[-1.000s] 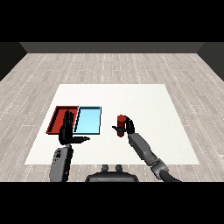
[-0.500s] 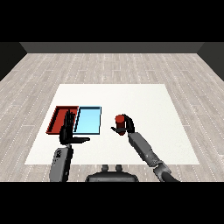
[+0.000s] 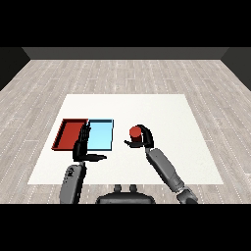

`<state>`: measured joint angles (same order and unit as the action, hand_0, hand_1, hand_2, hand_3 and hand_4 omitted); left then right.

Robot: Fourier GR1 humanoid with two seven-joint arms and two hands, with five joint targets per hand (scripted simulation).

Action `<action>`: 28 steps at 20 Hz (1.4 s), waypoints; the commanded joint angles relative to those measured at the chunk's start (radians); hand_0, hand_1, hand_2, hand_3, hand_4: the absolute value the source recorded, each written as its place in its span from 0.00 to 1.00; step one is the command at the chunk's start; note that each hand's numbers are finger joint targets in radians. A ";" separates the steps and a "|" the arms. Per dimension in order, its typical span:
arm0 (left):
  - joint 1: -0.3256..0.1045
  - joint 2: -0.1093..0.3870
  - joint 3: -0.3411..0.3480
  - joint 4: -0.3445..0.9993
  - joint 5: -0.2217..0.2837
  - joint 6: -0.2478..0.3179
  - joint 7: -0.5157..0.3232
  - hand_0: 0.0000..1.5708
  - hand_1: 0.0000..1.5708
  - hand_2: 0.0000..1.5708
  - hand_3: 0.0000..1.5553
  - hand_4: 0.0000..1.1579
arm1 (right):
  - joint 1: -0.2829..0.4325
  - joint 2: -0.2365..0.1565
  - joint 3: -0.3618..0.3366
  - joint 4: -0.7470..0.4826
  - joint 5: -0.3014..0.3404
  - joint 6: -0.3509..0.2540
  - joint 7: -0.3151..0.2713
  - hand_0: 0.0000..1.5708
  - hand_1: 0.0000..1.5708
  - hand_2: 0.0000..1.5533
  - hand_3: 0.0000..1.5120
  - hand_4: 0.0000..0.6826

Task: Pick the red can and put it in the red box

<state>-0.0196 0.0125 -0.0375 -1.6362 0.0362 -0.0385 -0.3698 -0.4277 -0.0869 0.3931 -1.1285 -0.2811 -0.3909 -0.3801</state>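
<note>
Red can sits in the right hand, fingers curled round it, right of the blue tray. Left hand hovers with straight fingers by the red tray on the tabletop.

Bare room: wood-plank floor, white table.

Right hand raised on its bent forearm, fingers curled; left hand upright, fingers straight, thumb out.

Grey tubular forearms; black left hand, black right hand; markings unclear.
</note>
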 commanded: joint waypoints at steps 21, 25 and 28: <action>-0.150 -0.013 -0.360 0.172 0.064 0.269 0.125 0.00 0.00 0.00 0.00 0.00 | 0.036 0.086 -0.043 -0.216 0.114 -0.012 0.098 0.93 0.93 0.93 0.92 0.97; -0.175 -0.013 -0.241 0.246 0.104 0.157 0.093 0.00 0.00 0.00 0.00 0.00 | 0.083 0.087 -0.015 -0.221 0.115 -0.006 0.062 0.93 0.93 0.93 0.92 0.93; -0.147 -0.013 -0.335 0.330 0.141 0.204 -0.005 0.00 0.00 0.00 0.00 0.00 | 0.040 0.087 0.100 -0.200 0.057 -0.143 0.057 0.93 0.93 0.93 0.91 0.93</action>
<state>-0.2068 0.0001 -0.3271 -1.3457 0.1480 0.1594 -0.3120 -0.4083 -0.0015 0.4285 -1.3124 -0.2032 -0.4718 -0.3025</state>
